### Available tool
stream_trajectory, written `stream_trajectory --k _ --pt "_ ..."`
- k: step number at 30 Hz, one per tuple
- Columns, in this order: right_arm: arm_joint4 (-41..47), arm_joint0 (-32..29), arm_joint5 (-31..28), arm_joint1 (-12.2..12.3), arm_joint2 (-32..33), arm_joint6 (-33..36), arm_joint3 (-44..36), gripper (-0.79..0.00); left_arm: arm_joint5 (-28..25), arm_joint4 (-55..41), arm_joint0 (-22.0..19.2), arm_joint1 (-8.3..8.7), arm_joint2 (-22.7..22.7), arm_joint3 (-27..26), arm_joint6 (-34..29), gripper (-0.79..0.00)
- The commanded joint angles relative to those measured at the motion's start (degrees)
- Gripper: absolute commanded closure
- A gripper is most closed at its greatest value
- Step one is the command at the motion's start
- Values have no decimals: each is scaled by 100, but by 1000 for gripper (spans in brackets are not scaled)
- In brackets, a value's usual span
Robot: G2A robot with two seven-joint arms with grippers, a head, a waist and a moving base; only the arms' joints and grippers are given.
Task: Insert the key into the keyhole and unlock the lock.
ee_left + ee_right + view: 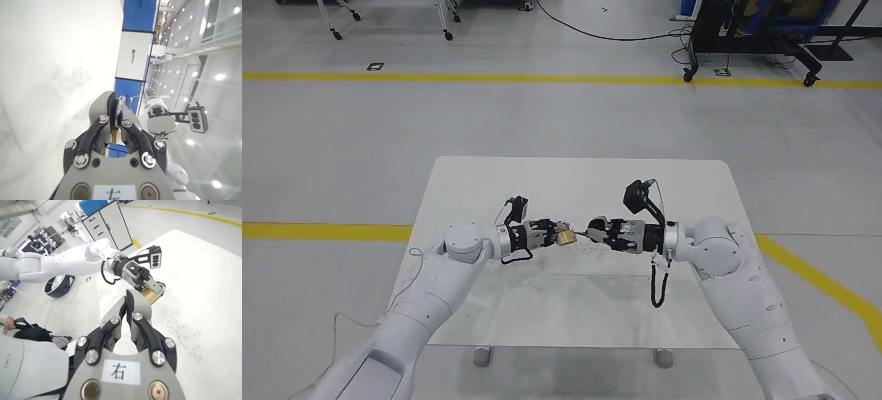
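The left pincer is gripping the lock by its silver shackle, both fingers closed tight against it, with the brass body hanging between the finger links below the pads. From the top view this pincer is sitting over the middle of the bench, pointing across towards the other arm. The right pincer is facing it head-on, its black ribbed pads pressed together with no more than a hairline showing between them. In its own wrist view the pads are hiding whatever is lying between them. In the top view a thin dark key is projecting from its tip and reaching the near face of the lock. Whether the blade is entering the keyhole cannot be told, as the keyhole itself is too small to make out. The two pincers are standing nearly tip to tip, with the lock between them. A patch of dark scuff marks is showing on the white bench surface just beside the right pincer. Beyond the far edge of the bench, a yellow floor line is running across the grey floor, and a dark wheeled cart is standing behind it.
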Motion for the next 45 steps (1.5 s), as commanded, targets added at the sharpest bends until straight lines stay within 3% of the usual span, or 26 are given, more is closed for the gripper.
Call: stream_trajectory --k 1,5,7,9,16,18,26,31,35,40,45 --pt "-675 78 -202 33 44 -101 -175 0 1056 89 -169 4 67 -7 -197 0" --pt "-1579 180 -897 107 35 -86 -614 0 2421 85 -339 -29 253 154 -535 0" --pt "-2264 270 -1271 159 -117 -286 -921 0 2633 85 -442 -58 295 222 -502 0" --pt "-3132 382 -1333 240 -382 -362 -1225 0 2576 -100 -452 -96 272 300 -477 0" --pt "-4768 958 -1333 564 -1105 -1364 -1497 0 2238 -794 -442 -216 223 760 -1011 0" --pt "-4848 1106 -1333 643 -1101 -1756 -1435 0 2140 -1082 -440 -258 181 971 -1244 0" --pt "-4848 1106 -1333 643 -1101 -1756 -1435 0 2450 -2324 -478 -524 112 1722 -1983 0" --pt "-4840 1090 -1314 642 -1105 -1788 -1441 0 2524 -2376 -589 -656 291 1958 -2008 0" --pt "-5628 1170 -1333 721 -1169 -1848 -1956 0 2525 -2342 -679 -708 361 2174 -2006 0" --pt "-6783 1957 -1333 1065 -2454 -1880 -2340 0 2465 -2252 -776 -764 399 2346 -1911 0" --pt "-6913 3191 -1333 1445 -4014 -2533 -2097 0 2436 -2161 -819 -815 438 2454 -1824 0"
